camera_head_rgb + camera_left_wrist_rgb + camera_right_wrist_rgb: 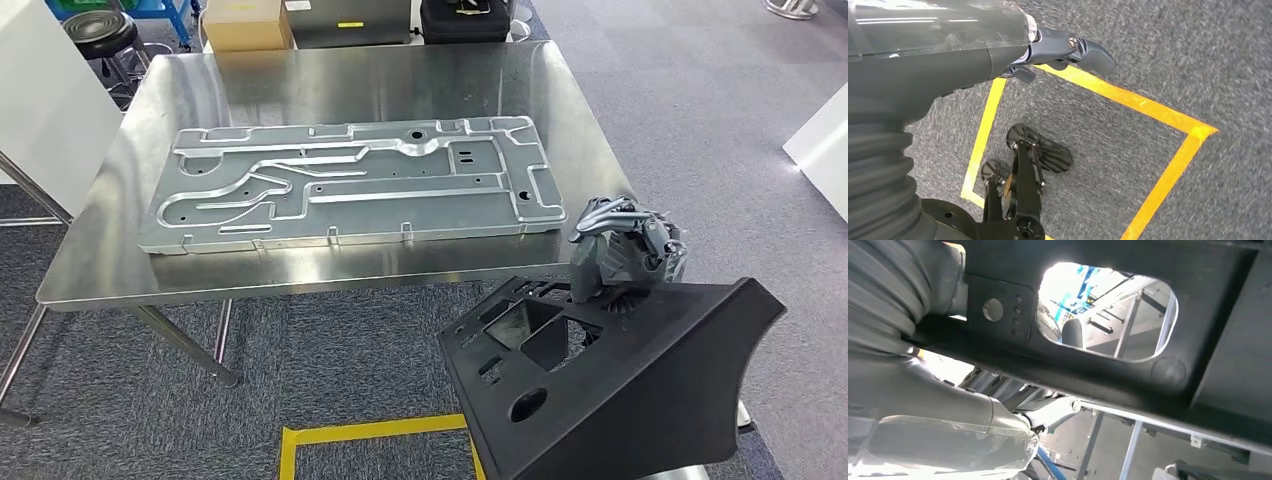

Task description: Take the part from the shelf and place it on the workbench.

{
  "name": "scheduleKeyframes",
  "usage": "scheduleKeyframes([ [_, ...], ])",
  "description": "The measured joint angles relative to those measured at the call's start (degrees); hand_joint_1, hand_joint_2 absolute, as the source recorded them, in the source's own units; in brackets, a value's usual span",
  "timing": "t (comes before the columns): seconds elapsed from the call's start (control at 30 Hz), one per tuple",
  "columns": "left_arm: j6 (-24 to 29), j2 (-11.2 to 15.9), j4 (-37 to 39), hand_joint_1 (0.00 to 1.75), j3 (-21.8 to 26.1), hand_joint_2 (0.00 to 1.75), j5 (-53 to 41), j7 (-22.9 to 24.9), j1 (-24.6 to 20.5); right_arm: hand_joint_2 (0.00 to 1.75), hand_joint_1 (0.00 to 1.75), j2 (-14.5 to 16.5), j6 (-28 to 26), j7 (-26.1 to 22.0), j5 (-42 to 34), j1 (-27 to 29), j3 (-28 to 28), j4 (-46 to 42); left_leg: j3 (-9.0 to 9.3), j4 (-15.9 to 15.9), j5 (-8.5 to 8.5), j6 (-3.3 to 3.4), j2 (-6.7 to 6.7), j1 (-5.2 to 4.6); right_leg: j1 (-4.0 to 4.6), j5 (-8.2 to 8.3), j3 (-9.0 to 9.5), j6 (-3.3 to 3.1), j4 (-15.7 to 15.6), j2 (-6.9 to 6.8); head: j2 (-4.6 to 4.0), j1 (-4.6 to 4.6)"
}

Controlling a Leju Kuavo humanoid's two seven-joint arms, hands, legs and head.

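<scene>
The part is a large black plastic panel [620, 390] with several cut-outs, held up at the lower right, just short of the workbench's near right corner. My right hand [625, 250] grips its upper edge, fingers curled over the rim. In the right wrist view the panel [1128, 375] runs close across the picture, above my right hand [948, 425]. My left hand [1068, 50] hangs low over grey carpet, thumb out, with nothing in it.
The steel workbench [330, 80] carries a big stamped silver metal sheet [350, 185] across its middle; bare steel runs along the near edge and the far side. A stool [100, 35], a cardboard box [245, 25] and a black case [465, 20] stand behind. Yellow floor tape [370, 432] lies in front.
</scene>
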Motion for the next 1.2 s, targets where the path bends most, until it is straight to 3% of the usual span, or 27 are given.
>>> scheduleKeyframes([
  [0.03,0.0,0.0,0.0,0.00,0.0,1.75,0.0,0.0,0.0,1.75,1.75,0.0,0.0,0.0,0.0,0.1,0.0,0.0,0.25,0.0,-0.26,0.06,-0.01,-0.03,-0.07,-0.64,-2.26,0.11,3.3,0.00,0.00,0.00],
  [0.07,0.0,0.0,0.0,0.00,0.0,1.75,0.0,0.0,0.0,1.75,1.75,0.0,0.0,0.0,0.0,0.2,0.0,0.1,0.61,0.0,-0.54,0.05,-0.03,-0.05,-0.10,-0.15,-3.62,0.17,4.7,-0.01,0.00,0.00],
  [0.1,-0.1,0.0,0.0,0.00,0.1,1.75,0.0,0.0,0.1,1.75,1.75,0.0,0.0,0.0,0.0,0.2,0.0,0.1,1.09,0.0,-0.88,-0.01,-0.06,-0.06,-0.11,1.62,-3.85,0.15,3.8,-0.01,0.00,0.00],
  [0.17,-0.1,0.0,0.0,0.00,0.1,1.75,0.0,0.0,0.1,1.75,1.75,0.0,0.0,0.0,-0.1,0.2,0.0,0.1,2.25,0.1,-1.68,-0.26,-0.14,-0.06,-0.07,6.99,-1.46,-0.19,-3.4,-0.07,0.00,0.00],
  [0.23,-0.1,0.0,0.0,0.00,0.1,1.75,0.0,-0.1,0.1,1.75,1.75,0.0,0.0,0.0,-0.2,0.1,-0.1,0.1,2.90,0.2,-2.42,-0.78,-0.19,-0.26,0.22,9.67,1.07,-0.77,-9.6,-0.17,0.00,0.01],
  [0.3,-0.1,0.0,0.0,0.00,0.2,1.75,0.0,-0.1,0.0,1.75,1.75,0.0,0.0,0.0,-0.4,0.1,-0.1,0.1,3.03,0.1,-2.84,-1.39,-0.17,-0.39,0.52,9.24,1.67,-1.35,-11.0,-0.08,0.00,0.01],
  [0.4,-0.1,0.0,0.0,0.00,0.3,1.75,0.0,-0.1,-0.1,1.75,1.75,0.1,0.0,0.0,-0.6,0.0,-0.1,0.1,2.97,1.3,-3.92,-2.26,-0.01,-0.38,0.07,8.89,2.48,-2.32,-11.7,0.06,0.00,0.01],
  [0.47,0.0,0.0,0.0,0.00,0.3,1.75,0.0,-0.2,-0.2,1.75,1.75,0.1,-0.1,0.0,-0.6,0.0,-0.2,0.1,0.26,7.0,-6.47,-2.69,0.02,-0.23,-0.07,8.55,3.24,-2.85,-12.1,-0.06,0.00,0.00],
  [0.53,-0.1,0.0,0.0,0.00,0.3,1.75,-0.1,-0.2,-0.1,1.75,1.75,0.1,-0.6,0.0,-0.6,-0.3,-0.2,0.1,-4.41,14.7,-8.91,-2.98,0.03,-0.10,-0.01,8.06,3.71,-3.06,-12.1,-0.10,0.00,0.00],
  [0.57,-0.1,0.1,0.0,0.00,0.3,1.75,-0.2,-0.2,0.0,1.75,1.75,0.1,-0.9,0.0,-0.5,-0.7,-0.2,0.1,-6.07,16.7,-8.83,-3.07,0.03,-0.03,0.01,7.79,3.99,-3.06,-12.1,-0.05,0.00,0.00],
  [0.6,-0.2,0.1,0.0,0.00,0.3,1.75,-0.3,-0.2,0.1,1.75,1.75,0.1,-1.2,0.1,-0.5,-1.4,-0.4,0.1,-6.65,16.5,-7.49,-3.08,0.03,0.02,0.01,7.51,4.35,-3.02,-12.0,0.01,0.00,0.00],
  [0.67,-0.4,0.1,0.0,0.00,0.3,1.75,-0.6,-0.3,0.1,1.75,1.75,-0.1,-1.4,0.5,0.0,-3.3,-1.1,0.1,-4.72,9.9,-2.25,-2.84,0.05,0.08,0.01,6.79,5.41,-2.78,-12.0,0.11,0.00,0.00],
  [0.73,-0.5,0.2,0.0,0.00,0.3,1.75,-0.8,-0.4,0.0,1.75,1.75,-0.5,-1.5,1.6,0.9,-6.0,-2.2,0.2,-2.04,3.1,0.89,-2.33,0.08,-0.16,0.19,6.10,6.13,-2.24,-11.9,0.19,0.00,0.01],
  [0.77,-0.5,0.3,0.0,0.00,0.3,1.75,-0.9,-0.5,-0.1,1.75,1.75,-0.8,-1.6,2.6,1.5,-7.9,-2.8,0.3,-1.45,1.5,1.15,-2.06,0.10,-0.29,0.27,5.91,6.13,-1.95,-11.9,0.25,0.00,0.01],
  [0.9,-0.9,0.4,0.0,0.00,0.1,1.75,-1.5,-0.7,-0.5,1.75,1.75,-2.7,-1.7,9.6,3.0,-20.4,-5.6,3.7,-1.17,0.6,0.91,-0.75,0.18,-0.31,0.09,5.14,5.43,-0.70,-10.8,0.22,0.00,0.01],
  [0.97,-1.1,0.4,0.0,0.00,-0.1,1.75,-1.8,-0.8,-0.7,1.75,1.75,-4.1,-1.9,12.7,4.3,-27.9,-7.0,7.6,-0.90,0.2,0.96,-0.22,0.19,-0.13,-0.04,2.60,2.85,-0.21,-5.6,0.04,0.00,0.01],
  [1.03,-1.1,0.4,0.0,0.00,-0.3,1.75,-1.9,-0.9,-0.8,1.75,1.75,-5.2,-2.3,14.9,6.8,-34.5,-7.6,12.5,-0.84,0.3,0.80,0.05,0.17,-0.16,-0.06,-0.21,-1.88,0.12,2.4,0.01,0.00,0.00],
  [1.07,-1.2,0.4,0.0,0.00,-0.3,1.75,-2.0,-0.9,-0.8,1.75,1.75,-5.7,-2.5,15.8,8.4,-37.2,-7.7,15.2,-0.76,0.3,0.70,0.12,0.15,-0.17,-0.08,-0.40,-3.74,0.21,5.0,0.00,0.00,0.00],
  [1.1,-1.2,0.4,0.0,0.00,-0.4,1.75,-2.1,-0.9,-0.8,1.75,1.75,-6.1,-2.6,16.5,10.0,-39.7,-7.8,18.0,-0.62,0.3,0.56,0.13,0.10,-0.18,-0.08,0.66,-4.62,0.21,5.5,-0.01,0.00,0.00],
  [1.13,-1.2,0.4,0.0,0.00,-0.5,1.75,-2.1,-0.9,-0.8,1.75,1.75,-6.5,-2.7,17.1,11.7,-41.9,-7.8,20.8,-0.40,0.4,0.38,0.10,0.01,-0.17,-0.09,2.83,-4.31,0.13,3.5,-0.02,0.00,0.00],
  [1.2,-1.2,0.4,0.0,0.00,-0.8,1.75,-2.2,-0.9,-0.8,1.75,1.75,-7.0,-3.3,17.9,15.8,-45.8,-7.5,26.4,0.10,0.6,-0.08,-0.16,-0.20,-0.26,0.03,7.95,-1.46,-0.28,-4.4,-0.04,0.00,0.00],
])
